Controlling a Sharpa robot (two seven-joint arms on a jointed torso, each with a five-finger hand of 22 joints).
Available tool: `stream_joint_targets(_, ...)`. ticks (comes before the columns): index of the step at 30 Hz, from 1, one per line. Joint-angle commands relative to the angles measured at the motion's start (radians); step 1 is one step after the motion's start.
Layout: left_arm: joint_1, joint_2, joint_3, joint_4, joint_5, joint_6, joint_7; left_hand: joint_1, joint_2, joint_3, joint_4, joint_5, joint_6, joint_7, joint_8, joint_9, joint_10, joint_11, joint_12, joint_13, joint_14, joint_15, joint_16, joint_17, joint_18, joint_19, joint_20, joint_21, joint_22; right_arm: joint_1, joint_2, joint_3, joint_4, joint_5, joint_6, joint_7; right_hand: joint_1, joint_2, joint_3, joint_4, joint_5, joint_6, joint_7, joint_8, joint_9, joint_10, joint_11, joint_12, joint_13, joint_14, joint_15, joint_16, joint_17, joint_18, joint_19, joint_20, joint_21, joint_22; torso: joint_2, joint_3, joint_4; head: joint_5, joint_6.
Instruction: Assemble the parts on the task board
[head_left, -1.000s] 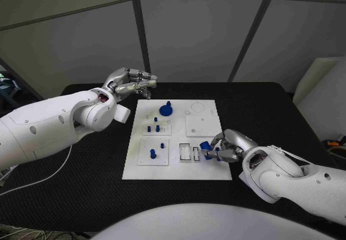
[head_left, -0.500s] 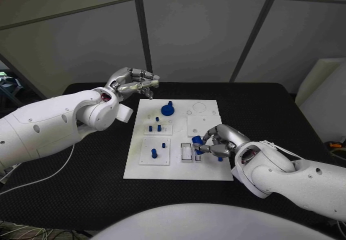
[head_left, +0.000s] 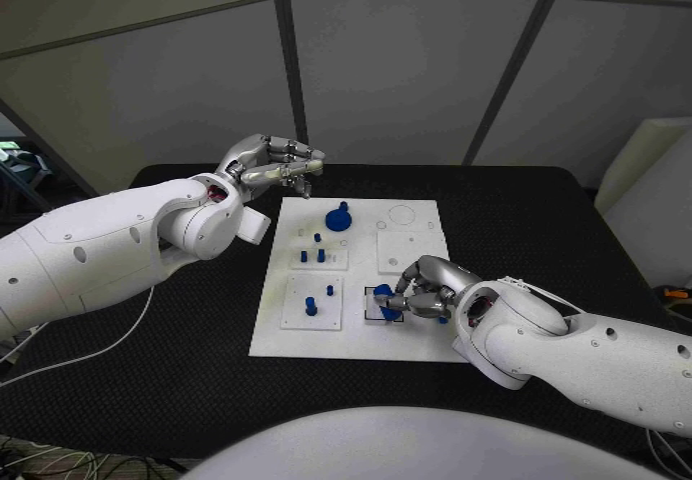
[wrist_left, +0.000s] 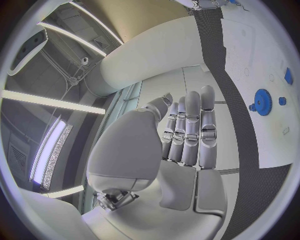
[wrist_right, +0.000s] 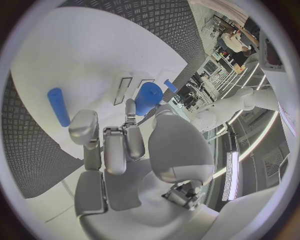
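The black table carries the white task board at its middle. My left hand hovers off the board's far left corner, fingers curled together, holding nothing. My right hand sits low over the board's near right part, pinching a blue part above the slots. A blue gear stands near the far edge; a loose blue peg lies on the board.

My arms: glossy white rounded shells, bulky segments. Left arm shows red ring at wrist joint; thin white cable trails under it. Right arm carries thin cables along forearm. My hands: silver metal, segmented fingers, left hand, right hand.
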Motion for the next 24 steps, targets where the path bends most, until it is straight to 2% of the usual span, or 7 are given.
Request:
stream_joint_targets(1,0.001,0.001,0.000,0.002,0.002,0.011,0.006,-0.012,-0.001,-0.005,0.002,-0.005,-0.008,-0.002,0.003,0.002,-0.009,0.001,0.006,0.002,-0.005,0.002,0.000,-0.002,-0.014,-0.002,0.007,-0.004,-0.001,0.003,0.009,0.001,-0.006,0.006,0.052,-0.023,-0.010,0.001,-0.008,0.001,-0.004,0.008,0.002,0.003,0.003,-0.002,-0.008,-0.006,0.024,0.073,-0.007,0.006,0.119,-0.014,0.004,-0.004,0.003,0.000,0.001,0.0007,-0.0017,0.003,0.000)
stream_joint_targets(11,0.001,0.002,0.000,0.002,0.002,0.011,0.005,-0.010,-0.001,-0.005,0.001,-0.005,-0.008,-0.002,0.004,0.003,-0.010,0.001,0.007,0.002,-0.006,0.002,0.000,-0.002,-0.014,-0.002,0.007,-0.005,-0.002,0.008,0.035,0.001,-0.033,-0.011,0.037,-0.032,-0.021,0.009,-0.013,0.002,-0.006,0.008,0.000,0.007,0.008,-0.003,-0.010,-0.008,0.024,0.073,-0.009,0.005,0.119,-0.014,0.003,-0.006,0.002,0.000,0.000,0.0018,-0.0006,0.007,0.000)
stream_joint_targets(16,0.001,0.002,0.000,0.003,0.002,0.011,0.004,-0.010,-0.001,-0.005,0.001,-0.005,-0.008,-0.002,0.004,0.003,-0.010,0.001,0.007,0.002,-0.006,0.002,0.000,-0.002,-0.014,-0.002,0.007,-0.005,-0.002,0.010,0.050,0.001,-0.045,-0.016,0.036,-0.033,-0.029,0.009,-0.020,0.001,-0.014,0.005,0.000,0.009,0.013,-0.003,-0.010,-0.010,0.023,0.073,-0.009,0.004,0.117,-0.014,0.002,-0.007,0.001,-0.002,0.000,0.0005,-0.0011,0.011,0.000)
stream_joint_targets(19,0.001,0.002,0.000,0.003,0.002,0.012,0.004,-0.010,-0.001,-0.005,0.001,-0.005,-0.008,-0.002,0.004,0.003,-0.010,0.001,0.007,0.002,-0.006,0.002,0.000,-0.002,-0.014,-0.002,0.007,-0.005,-0.002,0.010,0.055,0.001,-0.051,-0.018,0.031,-0.031,-0.058,0.015,-0.040,0.000,-0.099,0.001,-0.001,0.016,0.024,-0.005,-0.010,-0.017,0.020,0.072,-0.010,0.002,0.114,-0.013,-0.001,-0.008,-0.003,-0.005,0.000,0.0007,-0.0013,0.011,0.000)
stream_joint_targets(22,0.002,0.002,0.000,0.003,0.002,0.012,0.003,-0.010,-0.001,-0.005,0.001,-0.005,-0.008,-0.002,0.004,0.003,-0.010,0.001,0.007,0.002,-0.006,0.002,0.000,-0.002,-0.014,-0.002,0.007,-0.005,-0.002,0.011,0.059,0.001,-0.056,-0.018,0.026,-0.028,-0.113,0.021,-0.067,-0.005,-0.219,-0.005,0.001,0.021,0.035,-0.010,-0.011,-0.028,0.013,0.071,-0.009,0.000,0.112,-0.012,-0.004,-0.008,-0.006,-0.009,0.000,0.0006,-0.0025,0.012,0.000)
stream_joint_targets(24,0.002,0.001,0.000,0.003,0.002,0.013,0.002,-0.008,0.000,-0.004,-0.001,-0.004,-0.009,-0.003,0.005,0.004,-0.011,0.001,0.009,0.002,-0.006,0.002,0.000,-0.002,-0.014,-0.001,0.006,-0.006,-0.003,0.011,0.060,0.001,-0.057,-0.019,0.023,-0.026,-0.134,0.017,-0.076,0.002,-0.277,-0.008,0.001,0.023,0.040,-0.011,-0.009,-0.031,0.011,0.071,-0.009,0.000,0.112,-0.012,-0.004,-0.008,-0.007,-0.009,0.000,0.0006,-0.0026,0.013,0.000)
